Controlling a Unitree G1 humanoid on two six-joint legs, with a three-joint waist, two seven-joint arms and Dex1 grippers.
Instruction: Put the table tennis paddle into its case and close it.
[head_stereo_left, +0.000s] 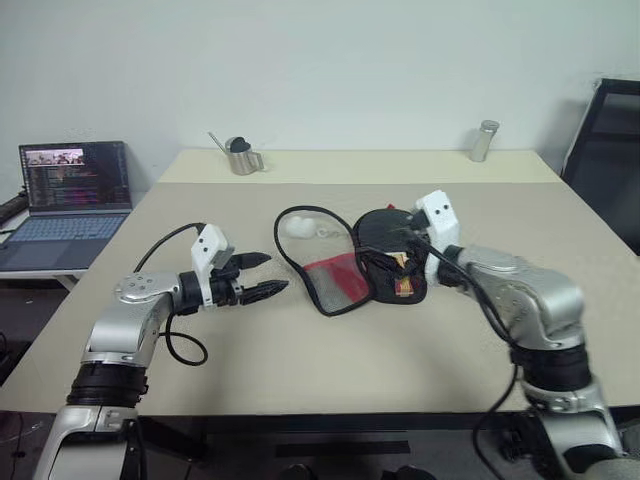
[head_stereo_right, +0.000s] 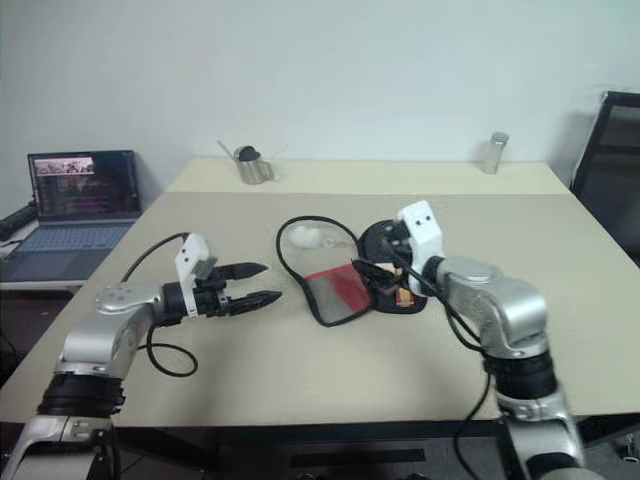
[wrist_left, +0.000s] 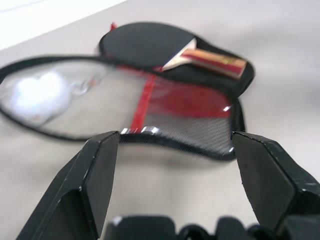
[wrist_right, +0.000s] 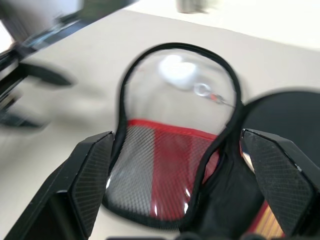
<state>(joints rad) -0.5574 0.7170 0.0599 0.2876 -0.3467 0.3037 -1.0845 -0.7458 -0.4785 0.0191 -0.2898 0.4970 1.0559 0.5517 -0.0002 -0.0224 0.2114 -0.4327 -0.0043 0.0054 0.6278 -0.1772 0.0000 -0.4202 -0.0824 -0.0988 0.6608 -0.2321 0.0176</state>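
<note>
- The left gripper (head_stereo_left: 268, 275) hovers above the surface (head_stereo_left: 300, 370) with its two black fingers (wrist_left: 95, 175) spread apart and nothing between them; they point toward the case from its left side, near it but not touching.
- The right gripper (wrist_right: 180, 180) has its fingers (wrist_right: 275, 175) spread wide and empty, held above the near right part of the case, looking across the open flap.
- The case (head_stereo_left: 345, 275) lies open in the middle of the surface: a see-through flap with a red mesh part (wrist_left: 185, 107) is folded out to the left, and the black padded half (wrist_left: 220, 80) sits to the right.
- The table tennis paddle (wrist_left: 150, 45) lies in the black half of the case, its round black face toward the far side and its pale, red-striped handle (wrist_left: 215, 59) pointing toward the near right end of that half.
- A thin black cord or zip edge (head_stereo_left: 285, 225) loops around the clear part of the flap, and a small white object (head_stereo_left: 297, 226) with a metal ring shows through it.
- Farther back on the surface stand a metal cup (head_stereo_left: 240, 156) with a handle and a small metal cylinder (head_stereo_left: 484, 140).
- An open laptop (head_stereo_left: 72, 195) sits on a lower desk to the left; a black chair (head_stereo_left: 610, 150) stands at the far right.
</note>
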